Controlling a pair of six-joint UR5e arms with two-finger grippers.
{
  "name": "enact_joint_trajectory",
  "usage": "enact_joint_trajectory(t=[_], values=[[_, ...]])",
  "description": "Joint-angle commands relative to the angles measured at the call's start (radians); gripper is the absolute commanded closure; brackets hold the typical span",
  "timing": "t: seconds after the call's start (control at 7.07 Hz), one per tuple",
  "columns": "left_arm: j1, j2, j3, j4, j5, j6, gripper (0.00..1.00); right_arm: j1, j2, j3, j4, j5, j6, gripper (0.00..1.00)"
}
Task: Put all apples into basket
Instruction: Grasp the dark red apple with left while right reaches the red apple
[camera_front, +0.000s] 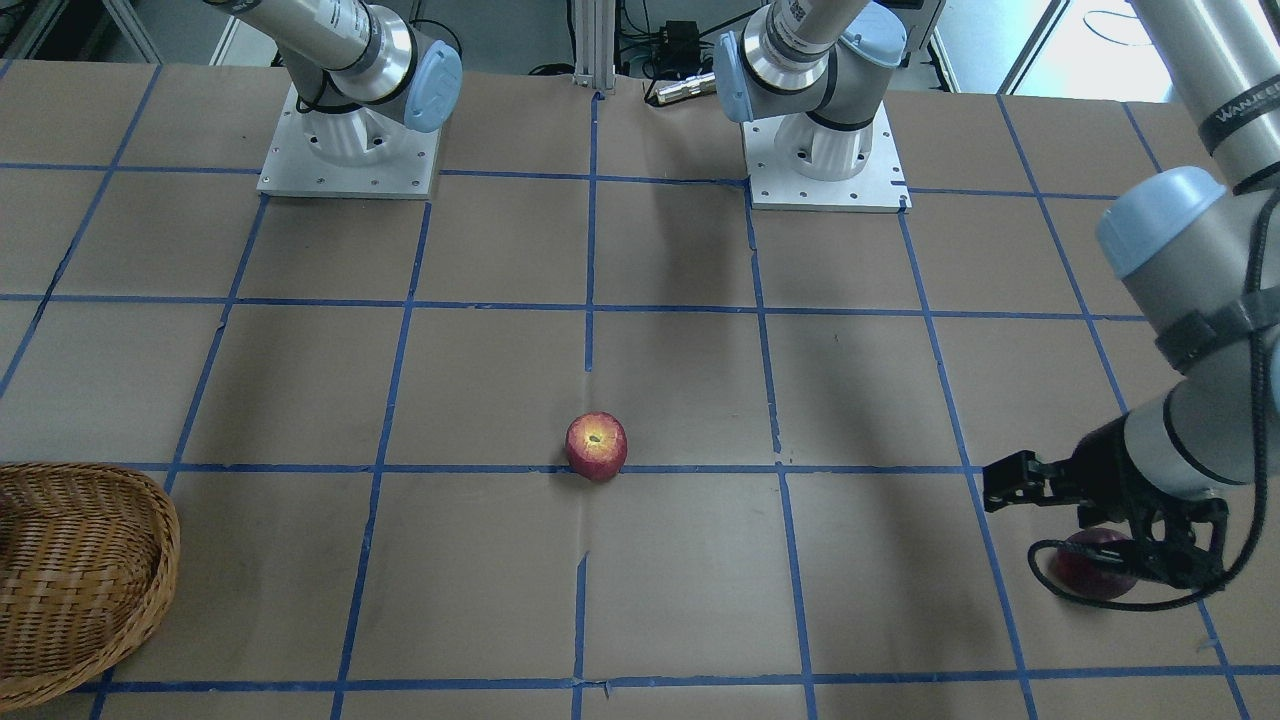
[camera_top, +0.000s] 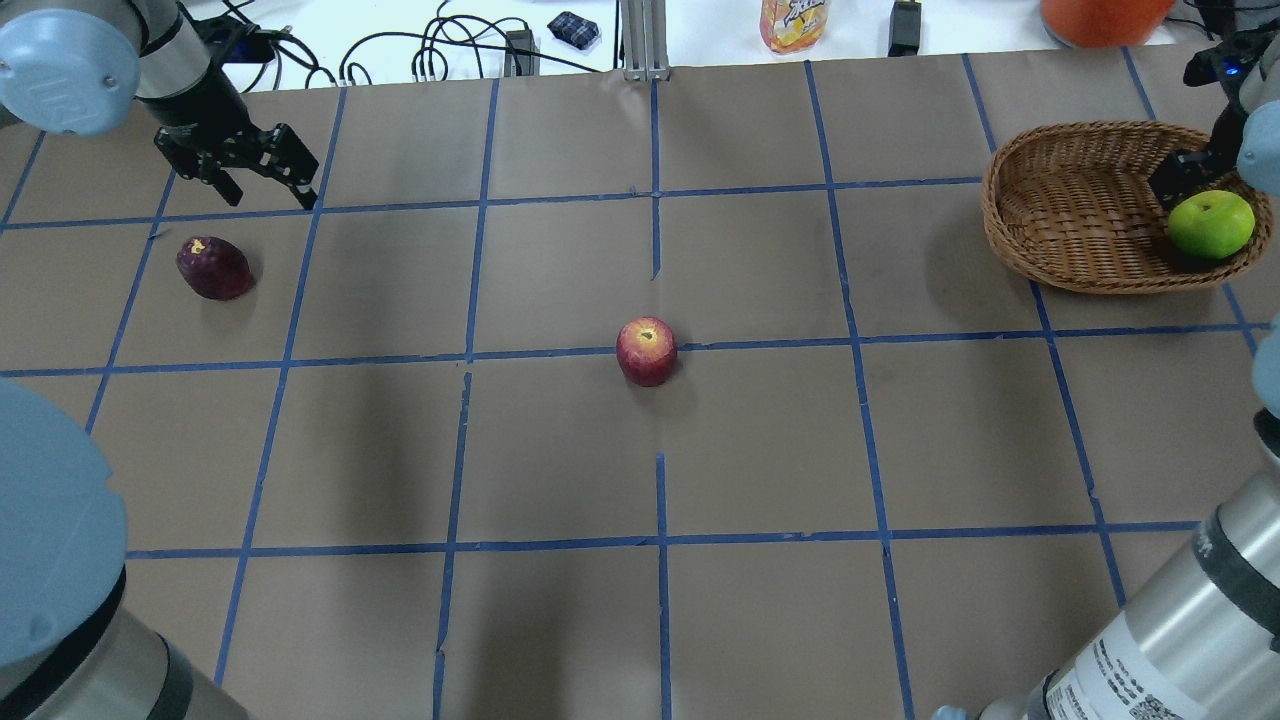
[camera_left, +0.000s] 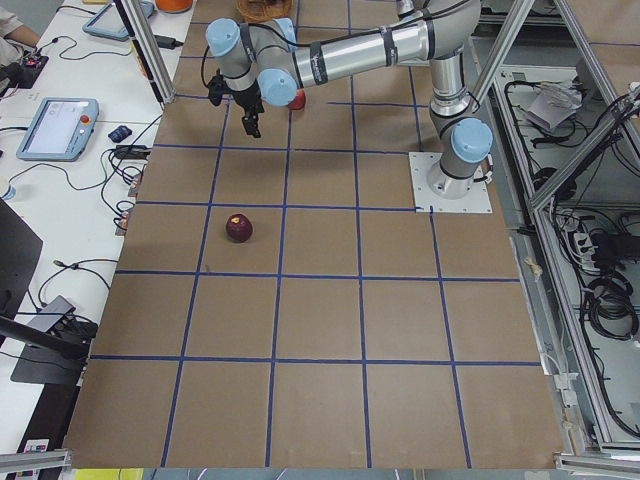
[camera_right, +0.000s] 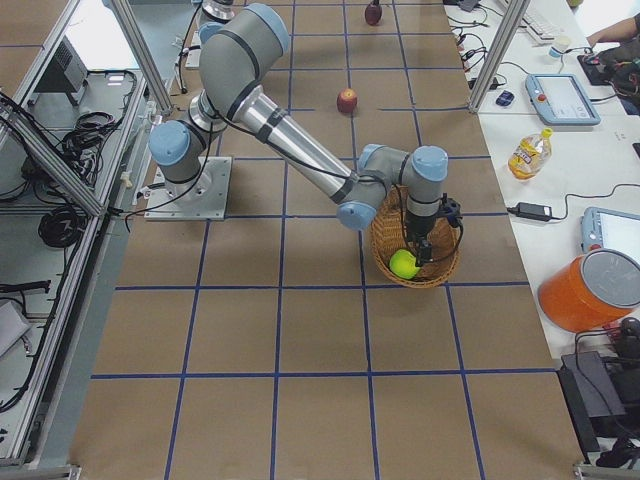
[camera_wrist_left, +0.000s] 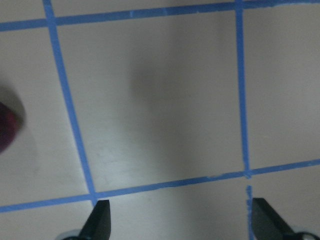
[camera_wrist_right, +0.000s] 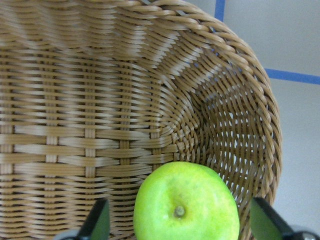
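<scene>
Brown-paper bench (camera_top: 560, 450), blue tape grid, cables past the far edge. Over bare paper the left fingers (camera_wrist_left: 100, 220) are spread wide with nothing between them. The maroon apple (camera_top: 213, 267) is near, upper left of the overhead frame, so this is likely a line-up for the pick. Also parted, the right fingers (camera_wrist_right: 97, 220) hover above the green apple (camera_wrist_right: 186, 207) without touching. It rests in the basket (camera_top: 1060, 215), upper right, so that one counts as done. The red apple (camera_top: 646, 350) sits mid-frame, well apart from both.

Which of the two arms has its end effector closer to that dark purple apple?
Left. The left end effector hovers close by the dark purple apple, open; the right end effector is far off over the basket, above the green apple.
</scene>
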Motion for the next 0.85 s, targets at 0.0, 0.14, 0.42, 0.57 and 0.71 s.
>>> enact_joint_trajectory(t=[0.0, 0.14, 0.42, 0.57, 0.71], values=[[0.090, -0.112, 0.076, 0.074, 0.064, 0.153, 0.00, 0.021, -0.175, 0.006, 0.295, 0.101, 0.021, 0.00], [0.124, -0.149, 0.077, 0.105, 0.062, 0.166, 0.00, 0.066, -0.232, 0.008, 0.345, 0.139, 0.088, 0.00], [0.163, -0.207, 0.078, 0.163, 0.047, 0.223, 0.00, 0.238, -0.271, 0.011, 0.446, 0.147, 0.260, 0.00], [0.163, -0.232, 0.074, 0.171, 0.044, 0.224, 0.00, 0.349, -0.271, 0.018, 0.449, 0.205, 0.464, 0.00], [0.163, -0.256, 0.068, 0.164, 0.047, 0.226, 0.00, 0.474, -0.260, 0.032, 0.424, 0.216, 0.729, 0.00]])
